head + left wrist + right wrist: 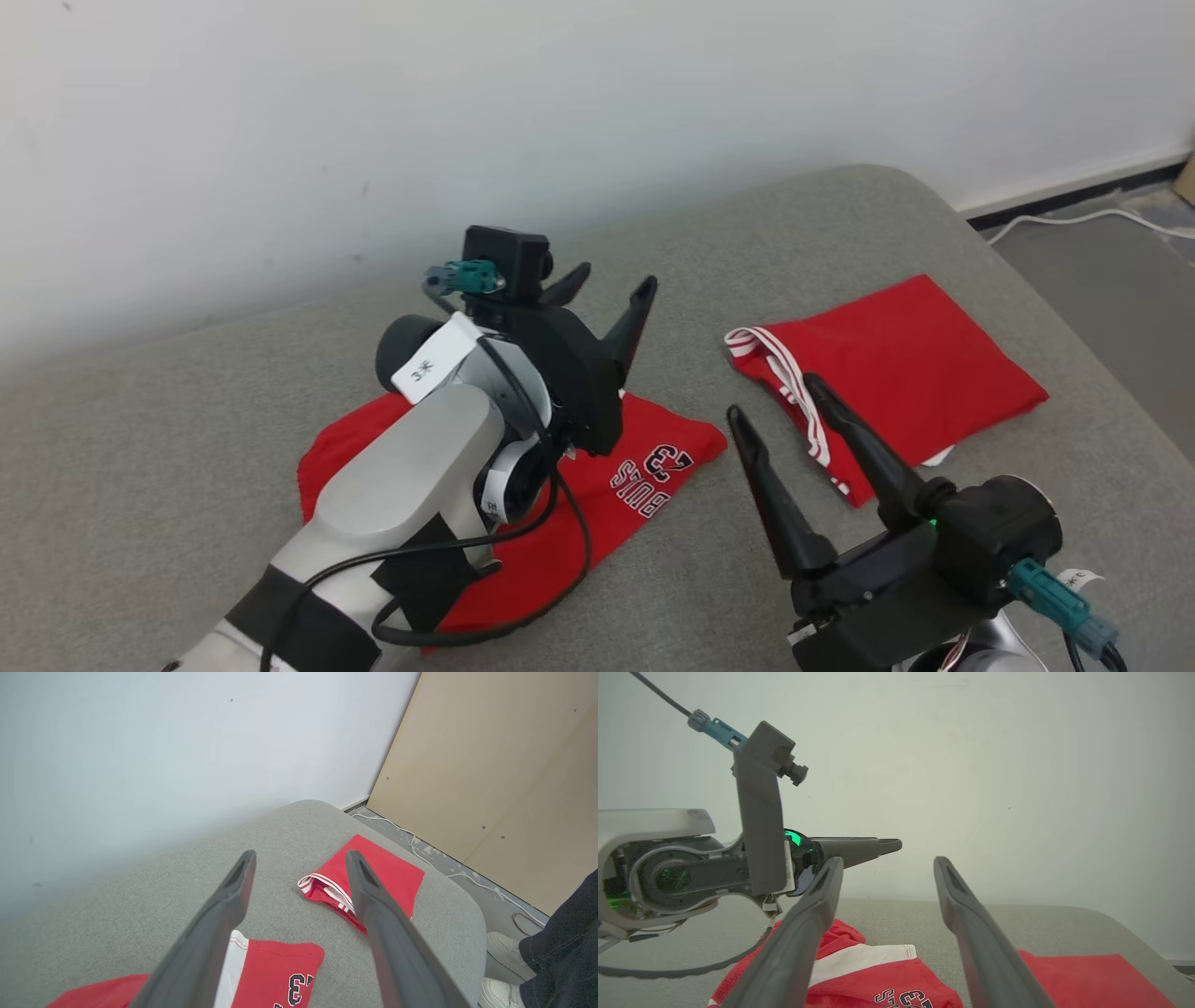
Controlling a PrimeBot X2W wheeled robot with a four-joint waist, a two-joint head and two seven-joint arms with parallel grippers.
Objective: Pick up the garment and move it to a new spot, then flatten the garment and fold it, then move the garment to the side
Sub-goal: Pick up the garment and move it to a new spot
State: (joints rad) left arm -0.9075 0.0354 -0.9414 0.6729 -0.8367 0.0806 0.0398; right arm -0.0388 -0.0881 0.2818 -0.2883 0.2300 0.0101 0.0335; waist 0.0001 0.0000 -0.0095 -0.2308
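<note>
Left jaws and right jaws both gaping empty, I hover the left pair over the red jersey [625, 495] just beneath them, judging I should pinch opposite corners and draw it flat.

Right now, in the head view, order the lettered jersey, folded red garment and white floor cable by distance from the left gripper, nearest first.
1. Lettered jersey, directly under the left gripper.
2. Folded red garment, to its right.
3. White cable, on the floor, far right.
</note>
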